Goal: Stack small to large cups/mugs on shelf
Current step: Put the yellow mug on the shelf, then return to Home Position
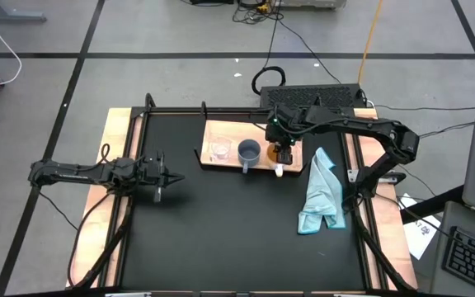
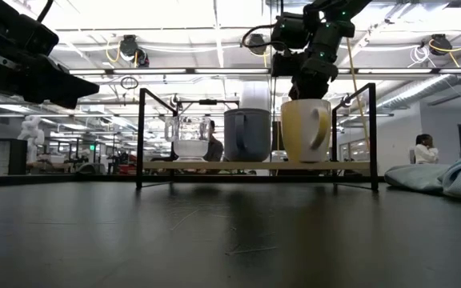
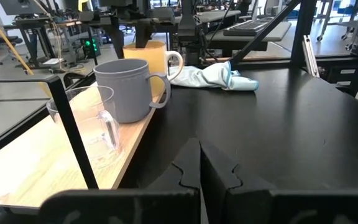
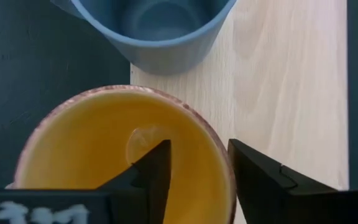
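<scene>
Right gripper (image 4: 197,171), fingers spread astride orange mug (image 1: 283,154) rim, releasing it at shelf's (image 1: 221,130) 3 o'clock end; left gripper (image 1: 165,177) pressed together, parked at 9 o'clock.

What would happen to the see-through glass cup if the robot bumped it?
The small clear glass cup looks light, so it would probably slide along the smooth light-wood shelf board. It stands beside the board's edge, so it might topple off and perhaps crack.

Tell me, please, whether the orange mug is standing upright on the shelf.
Upright: the orange mug stands level on the shelf beside the blue-grey mug, its mouth facing up.
</scene>
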